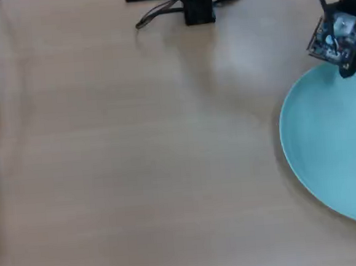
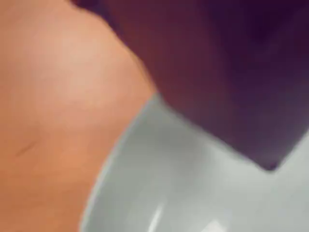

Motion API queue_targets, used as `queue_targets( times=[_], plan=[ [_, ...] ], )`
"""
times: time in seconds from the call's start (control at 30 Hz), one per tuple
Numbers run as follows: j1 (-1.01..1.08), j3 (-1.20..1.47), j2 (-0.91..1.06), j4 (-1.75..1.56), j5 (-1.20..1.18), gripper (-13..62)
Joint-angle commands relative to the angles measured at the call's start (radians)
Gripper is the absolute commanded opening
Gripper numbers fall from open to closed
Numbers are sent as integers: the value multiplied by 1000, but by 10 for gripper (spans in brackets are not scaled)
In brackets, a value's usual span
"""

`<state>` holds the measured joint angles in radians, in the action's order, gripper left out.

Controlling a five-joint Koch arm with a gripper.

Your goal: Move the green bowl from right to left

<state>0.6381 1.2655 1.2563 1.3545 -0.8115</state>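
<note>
The green bowl (image 1: 334,148) is a wide, shallow, light teal dish on the wooden table at the right edge of the overhead view, partly cut off by the frame. My black gripper (image 1: 347,70) hangs over the bowl's far rim at the top right, with a small circuit board on it. In the wrist view the bowl (image 2: 183,193) fills the lower right, blurred. One dark jaw reaches down over its rim from the top right. The other jaw does not show, so I cannot tell whether the gripper is open or shut.
The arm's black base (image 1: 199,5) stands at the top middle with a cable (image 1: 153,15) trailing to its left. Bare wooden table (image 1: 136,148) stretches over the middle and left of the overhead view.
</note>
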Motion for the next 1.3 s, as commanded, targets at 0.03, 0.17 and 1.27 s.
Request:
queue_targets(
  times=[0.03,0.17,1.27],
  plan=[
    [52,-95,183,104,11,265],
    [213,-89,298,173,161,265],
    [925,416,661,-235,781,264]
  ],
)
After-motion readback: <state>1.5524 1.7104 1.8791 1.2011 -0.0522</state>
